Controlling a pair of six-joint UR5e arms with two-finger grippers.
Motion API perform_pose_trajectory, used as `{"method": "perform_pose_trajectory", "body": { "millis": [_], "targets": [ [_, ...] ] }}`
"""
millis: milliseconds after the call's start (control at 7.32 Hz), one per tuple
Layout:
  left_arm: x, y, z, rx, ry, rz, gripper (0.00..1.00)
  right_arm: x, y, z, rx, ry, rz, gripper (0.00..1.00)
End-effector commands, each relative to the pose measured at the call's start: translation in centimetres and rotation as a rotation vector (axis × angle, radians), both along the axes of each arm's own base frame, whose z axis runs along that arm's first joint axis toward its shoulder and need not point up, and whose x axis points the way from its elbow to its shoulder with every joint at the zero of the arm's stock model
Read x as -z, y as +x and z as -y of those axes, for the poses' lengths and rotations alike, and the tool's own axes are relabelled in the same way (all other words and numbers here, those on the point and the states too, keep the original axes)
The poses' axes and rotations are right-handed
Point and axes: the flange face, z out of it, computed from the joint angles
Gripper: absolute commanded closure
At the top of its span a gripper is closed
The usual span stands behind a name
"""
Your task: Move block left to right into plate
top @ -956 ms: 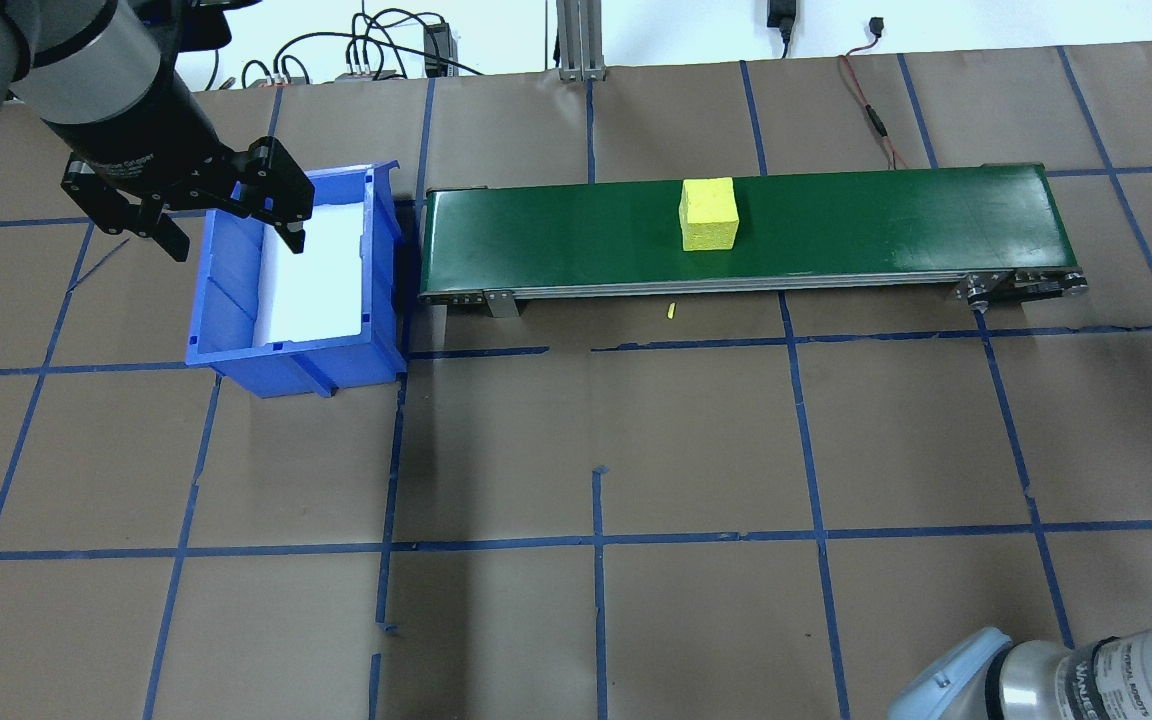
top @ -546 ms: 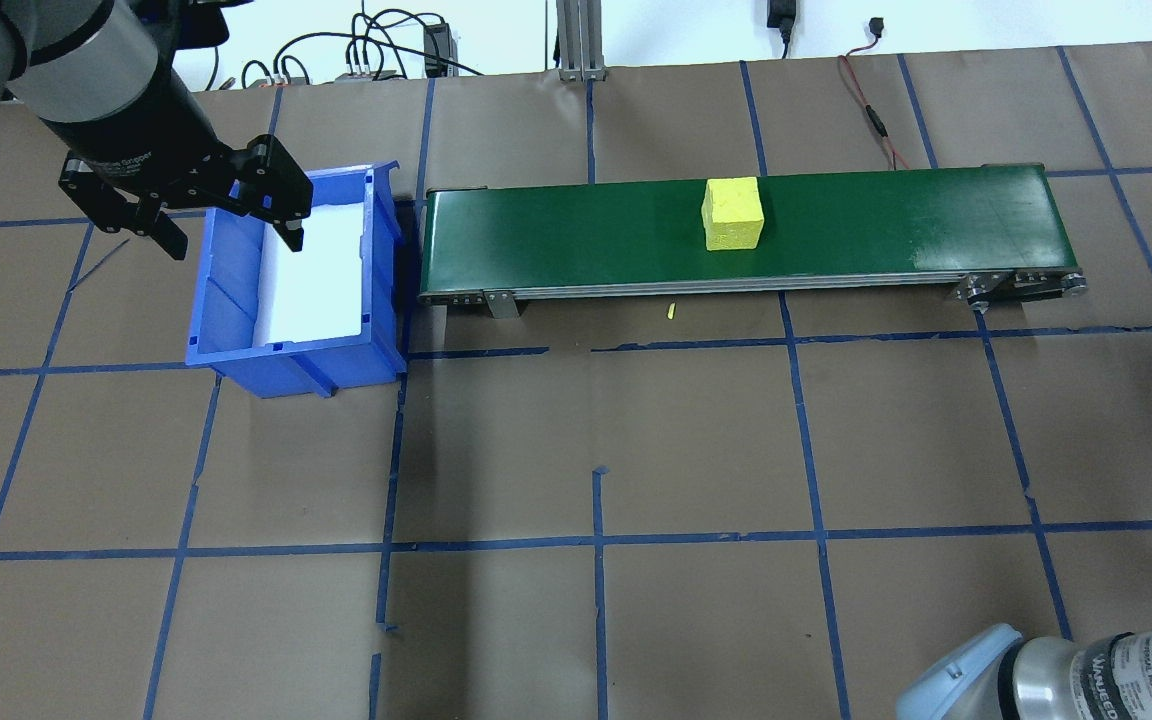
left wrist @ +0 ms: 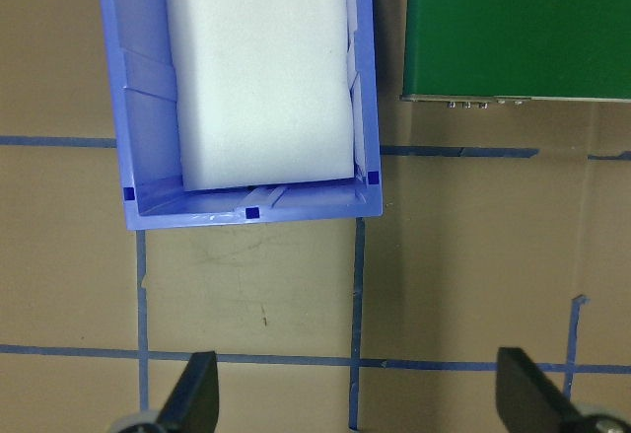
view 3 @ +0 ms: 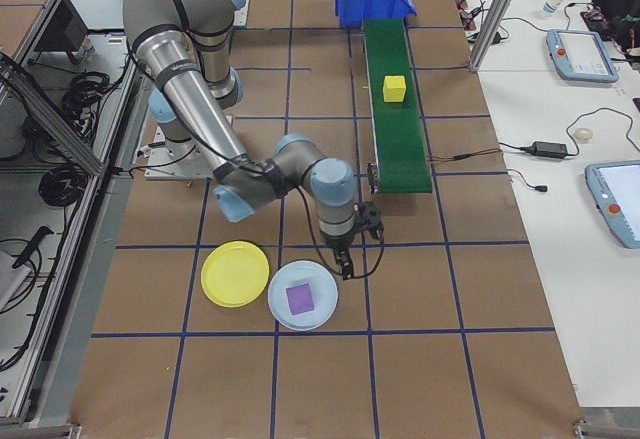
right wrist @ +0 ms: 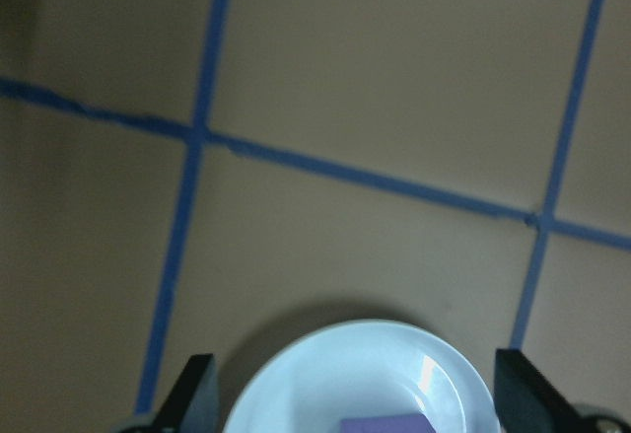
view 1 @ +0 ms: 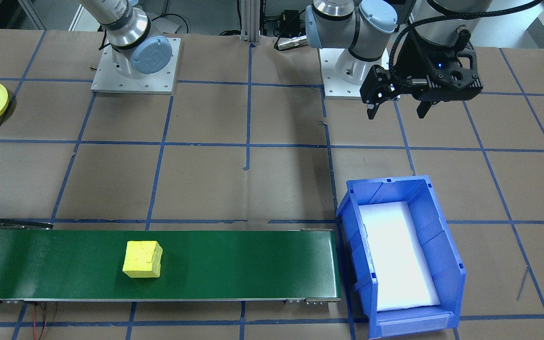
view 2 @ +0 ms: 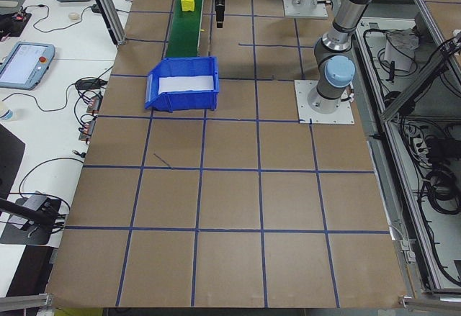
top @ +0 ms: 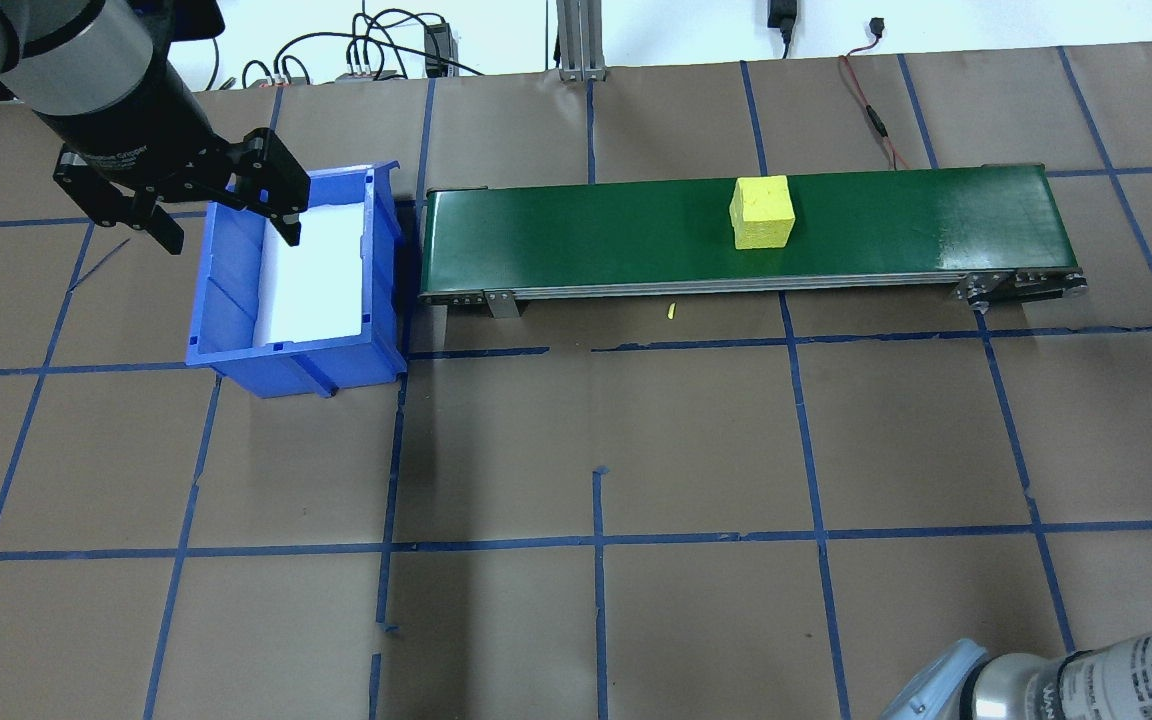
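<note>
One change: the block [top: 763, 212] has ridden further right along the belt [top: 576, 240] over the last second, from near the middle toward the right end; nothing holds it.
Left pincer: the left pincer [top: 226, 208] has hardly moved; its fingers stand apart and empty, as the left wrist view also shows.
Right pincer: the right pincer [right wrist: 350, 403] hangs just above a pale blue plate [view 3: 303, 296] that carries a purple block [view 3: 300, 298]; its fingers are spread, gripping nothing.
Plate: the yellow plate [view 3: 236, 273] lies beside the pale blue one, bare, on the near right part of the desk [top: 696, 440], well apart from the belt's end.
Meaning: the left arm's share looks done; the block is likely to reach the right end soon, where the right arm must meet it, grip it and carry it to the yellow plate.
Surface: brown paper crossed by a grid of blue tape.
Room: side benches with tablets [view 2: 26, 62] and cables; white bench top and metal posts at the far edge.
</note>
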Motion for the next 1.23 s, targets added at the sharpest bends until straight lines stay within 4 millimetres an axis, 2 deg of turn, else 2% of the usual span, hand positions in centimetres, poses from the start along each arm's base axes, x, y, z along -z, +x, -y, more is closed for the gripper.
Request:
{"method": "perform_pose_trajectory", "body": {
  "millis": [0,137,273,410,546,683,1093],
  "targets": [
    [0.0,0.0,0.0,0.0,-0.001,0.0,0.0,-0.7,15.2,8.1,0.032,-0.048,0.082,0.0],
    [0.2,-0.1,0.0,0.002,0.004,0.0,0.0,-1.4,21.5,10.5,0.093,-0.081,0.124,0.0],
    [0.0,-0.1,0.0,0.002,0.001,0.0,0.0,-2.0,26.5,12.2,0.118,-0.1,0.151,0.0],
    [0.1,-0.1,0.0,0.002,0.002,0.0,0.0,-2.7,29.9,13.2,0.143,-0.127,0.206,0.0],
    [0.0,-0.1,0.0,0.002,0.001,0.0,0.0,-2.5,31.1,14.2,0.161,-0.139,0.269,0.0],
    [0.0,-0.1,0.0,0.002,0.001,0.0,0.0,-1.0,31.5,15.3,0.172,-0.131,0.344,0.0],
    [0.0,0.0,0.0,0.003,-0.001,0.001,0.0,3.5,31.7,16.3,0.251,-0.047,0.437,0.01]
  ]
}}
